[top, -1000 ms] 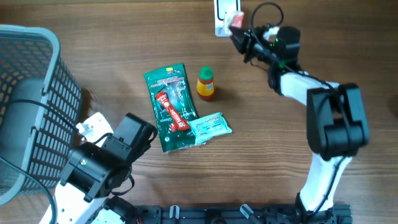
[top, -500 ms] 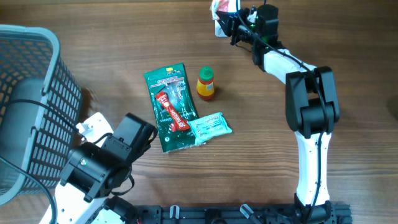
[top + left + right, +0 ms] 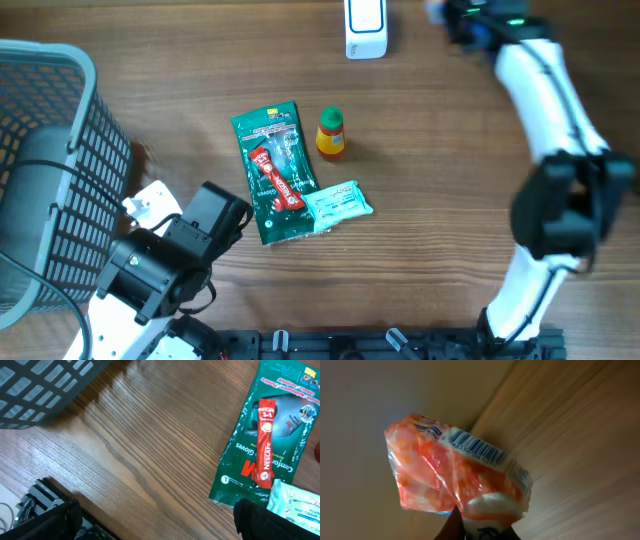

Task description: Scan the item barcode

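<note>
A: What does the right hand (image 3: 470, 529) have?

B: It is clamped tight on an orange-and-white packet (image 3: 445, 475), pinched at its lower edge. The barcode (image 3: 477, 449) faces the wrist camera.

A: And the scanner?

B: The white scanner (image 3: 365, 28) stands at the top centre of the overhead frame. The hand sits blurred to its right, apart from it. So the pickup looks done; whether a scan has registered cannot be told.

A: The left hand (image 3: 155, 517)?

B: Spread wide, empty, over the bench (image 3: 130, 450) near the green glove pack (image 3: 270, 435).
</note>
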`<state>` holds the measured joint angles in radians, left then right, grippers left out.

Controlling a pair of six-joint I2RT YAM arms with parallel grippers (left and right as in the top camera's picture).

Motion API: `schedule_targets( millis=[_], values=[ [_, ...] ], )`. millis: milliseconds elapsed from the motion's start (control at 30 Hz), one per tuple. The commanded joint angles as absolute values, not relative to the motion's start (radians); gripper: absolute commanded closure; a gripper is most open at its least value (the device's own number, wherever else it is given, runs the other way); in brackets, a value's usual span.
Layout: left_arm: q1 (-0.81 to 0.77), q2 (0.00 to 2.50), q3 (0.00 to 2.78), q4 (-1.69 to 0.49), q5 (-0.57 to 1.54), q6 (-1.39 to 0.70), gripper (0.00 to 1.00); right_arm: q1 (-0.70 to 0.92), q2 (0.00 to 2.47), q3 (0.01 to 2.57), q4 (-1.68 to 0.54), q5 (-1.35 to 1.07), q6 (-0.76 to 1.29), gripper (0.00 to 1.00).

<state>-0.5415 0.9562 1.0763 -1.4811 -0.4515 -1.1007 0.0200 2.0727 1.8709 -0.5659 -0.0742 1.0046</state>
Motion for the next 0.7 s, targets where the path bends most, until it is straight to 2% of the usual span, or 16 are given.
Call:
schedule_targets(
  millis=[0, 100, 267, 367, 400, 467, 500, 533, 600, 633, 667],
  values=[
    [-0.54, 0.952, 1.08, -1.482, -0.462, -1.1, 0.0, -0.083, 2.02, 1.884, -0.704, 0.438, 0.942, 0.95],
    [-0.54, 0.952, 1.08, -1.482, -0.462, -1.1, 0.0, -0.212, 2.038, 1.852, -0.777, 0.584, 0.937, 0.95],
    [-0.54, 0.952, 1.08, -1.482, -0.461, -1.1, 0.0, -0.436, 2.125, 1.784, -0.779, 0.529, 0.863, 0.95],
    [-0.54, 0.952, 1.08, -1.482, -0.462, -1.1, 0.0, -0.54, 2.194, 1.771, -0.822, 0.439, 0.857, 0.83],
    [-0.54, 0.952, 1.08, -1.482, -0.462, -1.1, 0.0, -0.576, 2.218, 1.771, -0.838, 0.392, 0.865, 0.84],
    [-0.54, 0.952, 1.08, -1.482, -0.462, -1.1, 0.0, -0.623, 2.233, 1.771, -0.866, 0.337, 0.868, 0.92],
    [-0.54, 0.952, 1.08, -1.482, -0.462, -1.1, 0.0, -0.652, 2.233, 1.772, -0.876, 0.297, 0.867, 0.91],
    [-0.54, 0.952, 1.08, -1.482, -0.462, -1.1, 0.0, -0.69, 2.219, 1.784, -0.879, 0.189, 0.782, 0.7],
    [-0.54, 0.952, 1.08, -1.482, -0.462, -1.1, 0.0, -0.716, 2.196, 1.811, -0.879, 0.064, 0.675, 0.38],
    [-0.54, 0.952, 1.08, -1.482, -0.462, -1.1, 0.0, -0.723, 2.18, 1.824, -0.88, 0.02, 0.651, 0.26],
    [-0.54, 0.952, 1.08, -1.482, -0.462, -1.1, 0.0, -0.726, 2.139, 1.839, -0.884, -0.018, 0.631, 0.06]
  ],
)
